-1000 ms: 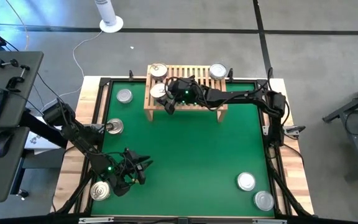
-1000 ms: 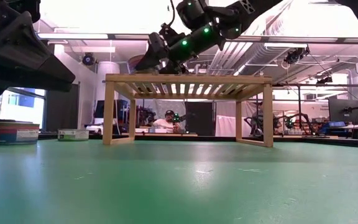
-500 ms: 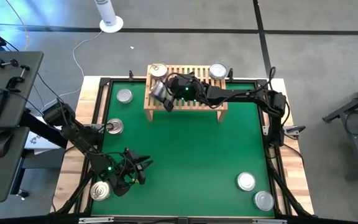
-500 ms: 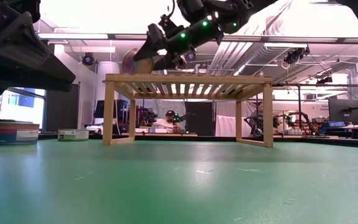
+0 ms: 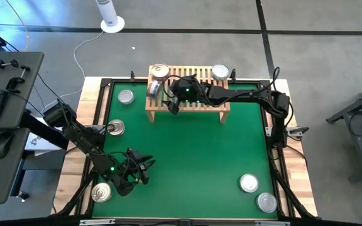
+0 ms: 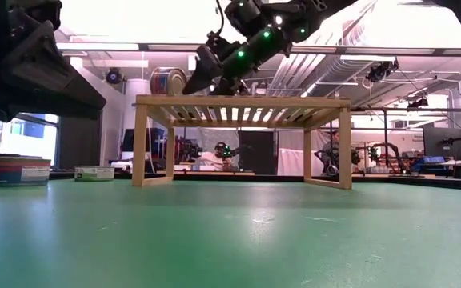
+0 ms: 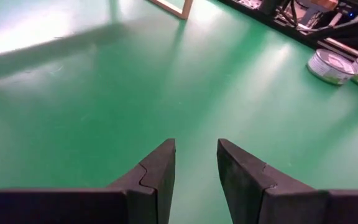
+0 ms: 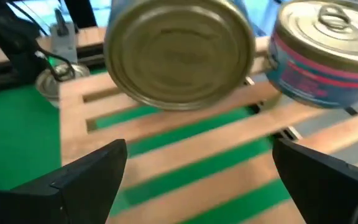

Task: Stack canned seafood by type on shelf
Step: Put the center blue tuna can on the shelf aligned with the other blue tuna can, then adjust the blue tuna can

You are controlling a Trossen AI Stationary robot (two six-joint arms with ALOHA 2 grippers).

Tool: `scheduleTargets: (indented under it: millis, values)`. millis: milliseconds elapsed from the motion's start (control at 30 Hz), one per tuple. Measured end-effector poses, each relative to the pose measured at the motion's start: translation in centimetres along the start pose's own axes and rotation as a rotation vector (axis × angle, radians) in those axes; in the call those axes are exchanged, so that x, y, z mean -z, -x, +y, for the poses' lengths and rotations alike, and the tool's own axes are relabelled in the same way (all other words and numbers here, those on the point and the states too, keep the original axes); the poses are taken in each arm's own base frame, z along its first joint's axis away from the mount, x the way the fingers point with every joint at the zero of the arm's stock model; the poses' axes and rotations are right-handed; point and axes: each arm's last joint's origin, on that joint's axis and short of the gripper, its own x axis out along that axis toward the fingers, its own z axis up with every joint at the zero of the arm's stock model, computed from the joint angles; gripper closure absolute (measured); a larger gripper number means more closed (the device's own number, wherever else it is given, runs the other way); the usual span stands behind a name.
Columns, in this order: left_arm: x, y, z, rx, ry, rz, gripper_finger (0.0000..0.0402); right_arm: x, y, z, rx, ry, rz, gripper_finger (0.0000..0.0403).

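Note:
A gold-faced tin [image 8: 179, 53] stands tipped up on its rim on the shelf [image 5: 193, 100] near its left end, seen also in the low view [image 6: 168, 82]. My right gripper [image 8: 201, 180] hovers open over the slats just short of it, fingers wide on either side. An upright tin with a pull ring [image 8: 328, 56] sits flat beside it at the shelf's far left corner [image 5: 159, 70]. A silver tin [image 5: 220, 71] rests at the far right corner. My left gripper [image 5: 140, 166] waits over the mat's near left, slightly open on nothing [image 7: 194, 180].
Loose tins lie flat on the green mat [image 5: 187, 150]: two at the left [image 5: 126, 96] [image 5: 115, 128], one at the near left corner [image 5: 102, 192], two at the near right [image 5: 249, 183] [image 5: 267, 202]. A person sits in the room beyond the shelf [image 6: 217, 154].
The tin in front of my right gripper has tipped from lying flat on the slats up onto its rim and shifted a little toward the shelf's left end. My right gripper has tipped slightly and stayed wide open.

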Motion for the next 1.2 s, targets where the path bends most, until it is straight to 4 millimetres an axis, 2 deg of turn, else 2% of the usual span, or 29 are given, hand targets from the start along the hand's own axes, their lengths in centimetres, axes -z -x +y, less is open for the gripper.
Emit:
scheduleTargets:
  millis: [100, 200, 300, 400, 467, 567, 733, 867, 967, 1100, 1200]
  values:
    - [-0.7, 0.2, -0.9, 0.006, -0.049, -0.022, 0.0295, -0.6, 1.2, -0.1, 0.037, 0.035, 0.011, 0.0004]
    - [-2.2, 0.3, -1.9, -0.019, -0.126, -0.057, 0.0302, -1.7, 3.3, 0.3, 0.078, 0.077, 0.000, 0.0004]
    - [-4.8, 0.5, -2.5, -0.071, -0.188, -0.085, 0.0310, -2.6, 5.9, 1.5, 0.080, 0.131, -0.014, 0.0004]
    - [-7.7, 0.8, -2.3, -0.132, -0.211, -0.123, 0.0317, -2.0, 8.8, 3.3, 0.095, 0.197, -0.031, 0.0004]
    - [-9.8, 1.1, -1.9, -0.174, -0.221, -0.175, 0.0322, -0.7, 10.8, 4.7, 0.102, 0.221, -0.037, 0.0004]
    - [-13.1, 1.5, -1.0, -0.230, -0.225, -0.235, 0.0326, 2.3, 13.1, 7.1, 0.067, 0.210, -0.056, 0.0004]
    - [-19.1, 1.1, 1.6, -0.335, -0.262, -0.240, 0.0313, 8.3, 15.0, 11.5, -0.044, 0.164, -0.103, 0.0004]
    - [-22.7, -0.1, 3.9, -0.382, -0.311, -0.174, 0.0256, 12.0, 15.9, 13.7, -0.127, 0.116, -0.155, 0.0004]
    - [-24.8, -1.0, 5.9, -0.438, -0.305, -0.147, 0.0196, 13.8, 16.7, 14.7, -0.173, 0.072, -0.201, 0.0004]
    - [-26.8, -2.8, 8.8, -0.494, -0.218, -0.105, 0.0128, 15.0, 17.2, 15.0, -0.166, 0.038, -0.251, 0.0004]
    - [-27.7, -4.1, 10.9, -0.511, -0.162, -0.062, 0.0103, 15.2, 17.4, 15.0, -0.165, 0.025, -0.271, 0.0004]
